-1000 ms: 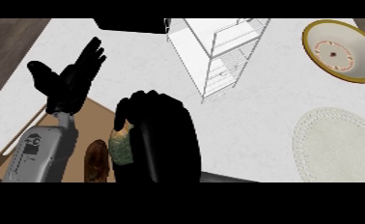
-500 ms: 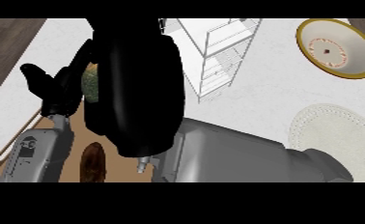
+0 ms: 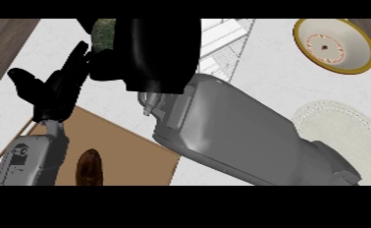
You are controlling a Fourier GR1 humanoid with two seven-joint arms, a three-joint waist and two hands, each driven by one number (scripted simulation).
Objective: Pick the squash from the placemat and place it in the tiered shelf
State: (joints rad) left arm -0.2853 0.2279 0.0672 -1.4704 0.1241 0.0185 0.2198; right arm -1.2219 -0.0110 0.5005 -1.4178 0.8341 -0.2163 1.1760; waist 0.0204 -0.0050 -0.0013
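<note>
The fingers of the right hand are curled around the squash, and only a small dark green, mottled part of it shows past the fingers, at the upper left of the hand. The hand itself is a large black shape high in the view, and the squash is held up in the air, well away from the placemat.

Just to the right of these fingers stands the tiered shelf, a white wire frame; the hand covers its left part, so I cannot tell if the squash is already over a tier or only beside it. Behind the hand the wide grey forearm runs down to the lower right.

To the left of the right hand, the left hand rests open, its fingers straight and pointing up (it holds nothing). Its grey forearm comes in from the lower left corner.

Below both hands lies the brown placemat on the white tabletop, and a dark brown oval thing lies on it near the lower edge.

Far to the right of the fingers there is a yellow-rimmed bowl with a reddish ring inside, and below it a pale round mat. No writing or label can be read anywhere.
</note>
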